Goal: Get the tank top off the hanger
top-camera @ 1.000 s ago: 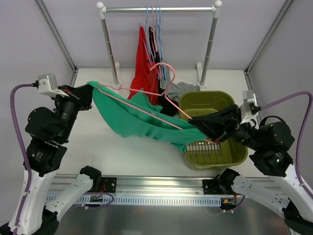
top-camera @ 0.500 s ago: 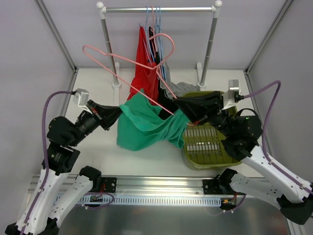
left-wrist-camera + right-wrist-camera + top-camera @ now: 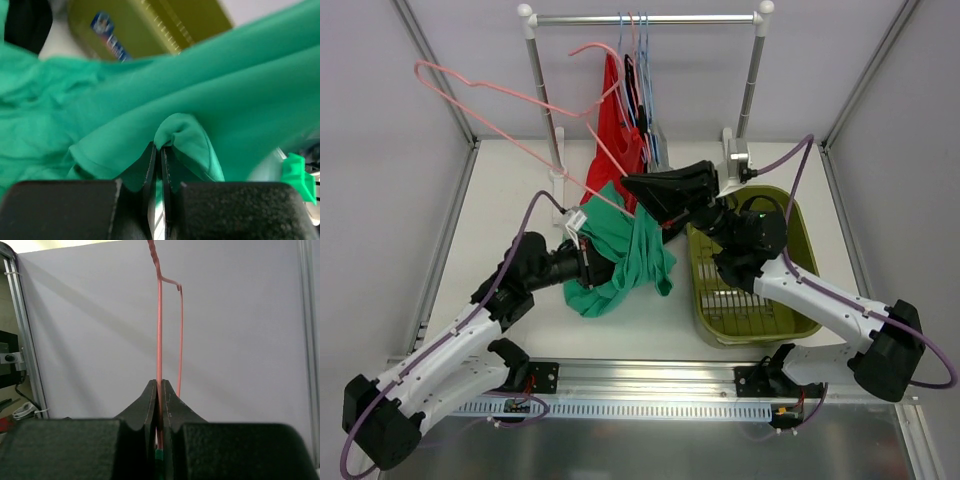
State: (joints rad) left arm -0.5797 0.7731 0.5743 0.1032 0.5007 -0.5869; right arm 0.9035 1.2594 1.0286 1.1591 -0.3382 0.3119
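Nearest us, the left pincer (image 3: 160, 148) is clenched on a fold of the top (image 3: 620, 262), and its wrist view shows green cloth bunched tight between the tips. The top hangs and pools as a crumpled mass at the middle of the table (image 3: 510, 200), just left of the basket (image 3: 150, 25) and right at the left pincer's tips. The left arm is clearly the nearer one to the cloth.

A little farther back and higher, the right pincer (image 3: 160, 383) is clamped on the hanger (image 3: 159, 330), with the pink wire pinched between its tips. From that grip the hanger's long axis runs up and away to the far left, and nearly all of its length shows bare. The top lies below the right pincer on the near side, its upper edge reaching up close to that grip. A sliver of green shows low between the right tips, but we cannot tell whether it is caught there.

We judge the top all but free. If so, the next pull should draw the cloth down and toward us, away from the wire's end.

At the back stands the rack (image 3: 640, 18) with a red garment (image 3: 615, 150).
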